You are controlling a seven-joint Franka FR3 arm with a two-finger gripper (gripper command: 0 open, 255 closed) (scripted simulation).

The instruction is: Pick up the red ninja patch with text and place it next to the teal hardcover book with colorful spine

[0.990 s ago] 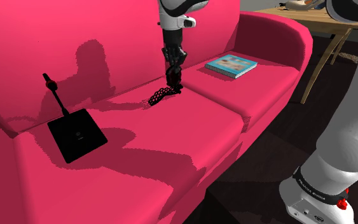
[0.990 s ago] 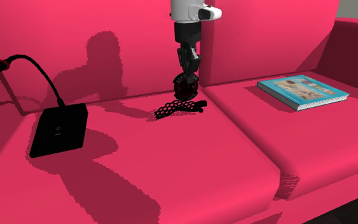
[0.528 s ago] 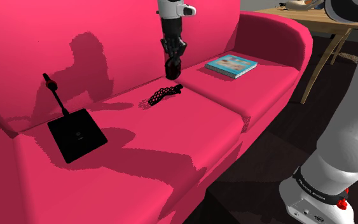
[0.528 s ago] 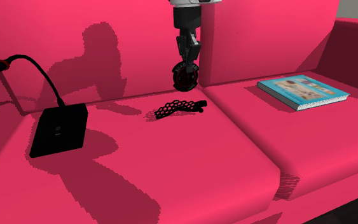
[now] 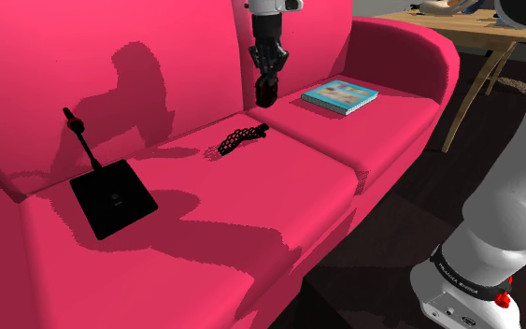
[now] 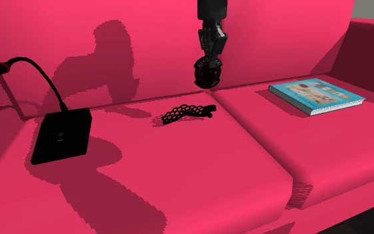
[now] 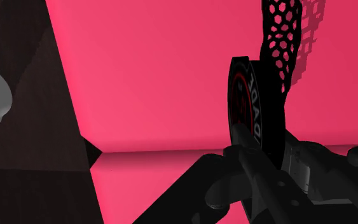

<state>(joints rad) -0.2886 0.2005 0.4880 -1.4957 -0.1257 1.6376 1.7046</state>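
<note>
My gripper point(image 5: 266, 87) hangs above the pink sofa seat, shut on a round black patch point(image 6: 206, 74) with a red ring and lettering. In the wrist view the patch point(image 7: 250, 107) stands on edge, clasped between the fingers point(image 7: 255, 170). The gripper point(image 6: 207, 66) is above the seam between two seat cushions, in front of the backrest. The teal book point(image 5: 340, 95) lies flat on the cushion toward the shoulder view's right, some way from the gripper. In the second exterior view the book point(image 6: 316, 94) sits at the right.
A black mesh object point(image 5: 236, 141) lies on the seat below the gripper and slightly left. A black square base with a gooseneck stalk point(image 5: 113, 197) rests on the left cushion. A wooden table point(image 5: 457, 23) stands behind the sofa's armrest. The robot's stand point(image 5: 466, 280) is at lower right.
The gripper has risen from beside the mesh object with the patch in it and shifted toward the book. The mesh object stayed on the seat.
</note>
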